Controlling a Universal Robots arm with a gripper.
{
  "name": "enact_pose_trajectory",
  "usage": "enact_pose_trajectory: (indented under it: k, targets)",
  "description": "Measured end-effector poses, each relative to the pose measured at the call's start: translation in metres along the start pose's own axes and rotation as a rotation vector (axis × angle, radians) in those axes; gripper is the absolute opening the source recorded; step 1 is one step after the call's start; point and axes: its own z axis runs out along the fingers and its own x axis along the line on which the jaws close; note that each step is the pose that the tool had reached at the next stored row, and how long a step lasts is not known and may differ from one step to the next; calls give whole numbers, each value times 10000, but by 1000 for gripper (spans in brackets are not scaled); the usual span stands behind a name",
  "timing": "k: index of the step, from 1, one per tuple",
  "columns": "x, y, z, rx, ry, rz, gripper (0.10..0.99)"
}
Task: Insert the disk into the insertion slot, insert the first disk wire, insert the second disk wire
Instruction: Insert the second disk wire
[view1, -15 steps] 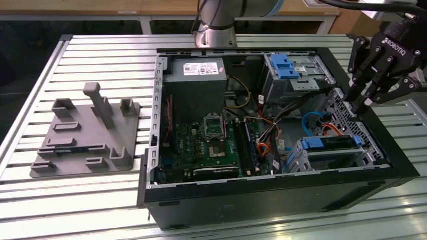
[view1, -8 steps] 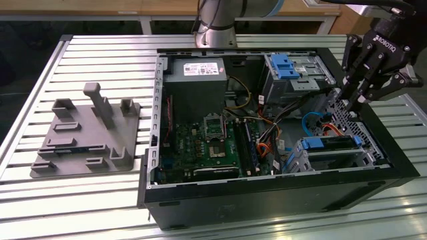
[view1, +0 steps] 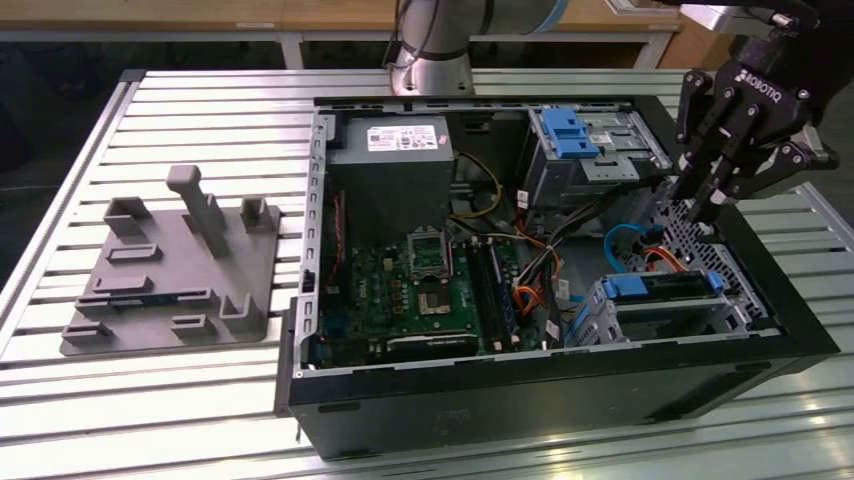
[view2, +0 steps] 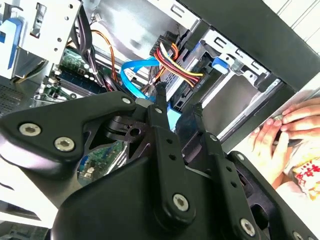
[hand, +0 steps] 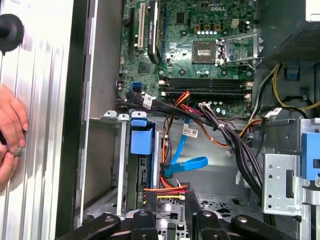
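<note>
At four o'clock in the open black computer case (view1: 534, 390), the blue-framed silver hard drive (view1: 663, 287) sits in the grey perforated drive cage (view1: 601, 325).
At its one o'clock the black gripper (view1: 703, 205) hovers, jaws parted and empty, which we judge suits the red-and-yellow wire bundle (hand: 167, 190) beneath; a ribbed aluminium table (view1: 200, 110) carries everything.

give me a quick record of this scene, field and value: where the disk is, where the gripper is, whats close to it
setting: open computer case on a slatted metal table
disk: sitting in the insertion slot, blue caddy edge showing
gripper: above the case at the exterior view's right, over the wires beside the slot
nearest wires: blue cable; red, yellow and black wire bundle
wires plugged into disk: cannot tell
other: grey fixture plate at the exterior view's left; a person's hand on the table beside the case
</note>
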Motion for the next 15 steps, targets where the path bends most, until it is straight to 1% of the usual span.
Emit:
enact_pose_trajectory:
  k: [7,11,13,15]
  targets:
    - [-32,-1,44,72,114,-601,357]
    - [-47,7,67,100,200,-862,357]
    - [-50,37,79,102,252,-891,357]
    - [-54,112,93,120,301,-886,357]
